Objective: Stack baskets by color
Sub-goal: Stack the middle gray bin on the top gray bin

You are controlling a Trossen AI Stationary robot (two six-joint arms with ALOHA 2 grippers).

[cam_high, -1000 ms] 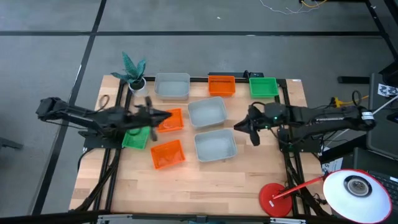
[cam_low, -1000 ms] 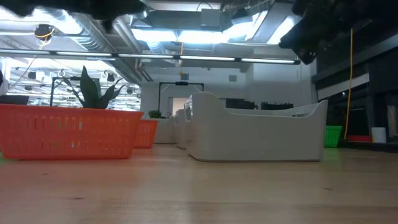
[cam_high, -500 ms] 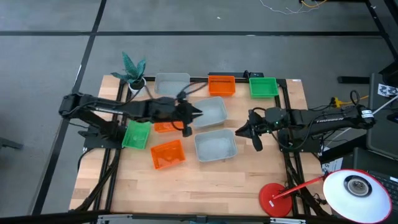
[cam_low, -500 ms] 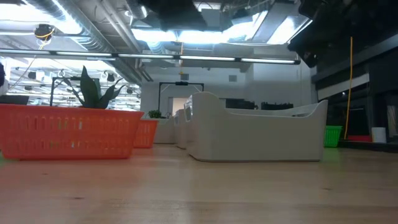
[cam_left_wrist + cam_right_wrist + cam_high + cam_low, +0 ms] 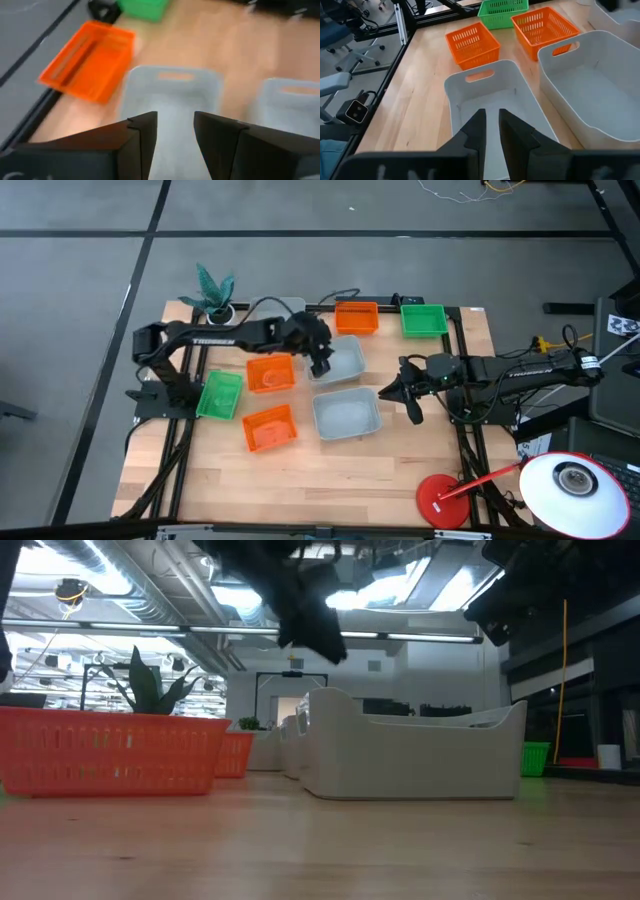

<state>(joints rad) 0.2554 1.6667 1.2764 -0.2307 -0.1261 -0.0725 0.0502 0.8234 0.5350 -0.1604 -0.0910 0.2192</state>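
The left tool (image 5: 322, 365) hovers over a pale grey rectangular plastic basket (image 5: 338, 361) mid-table, its fingers apart and empty. The right tool (image 5: 398, 392), fingers slightly apart and empty, waits beside another grey basket (image 5: 346, 417).

The left arm (image 5: 235, 335) hides much of the rear grey basket (image 5: 272, 307).

A lab: exposed ceiling ducts (image 5: 150, 590) and framed wooden table (image 5: 330, 470).
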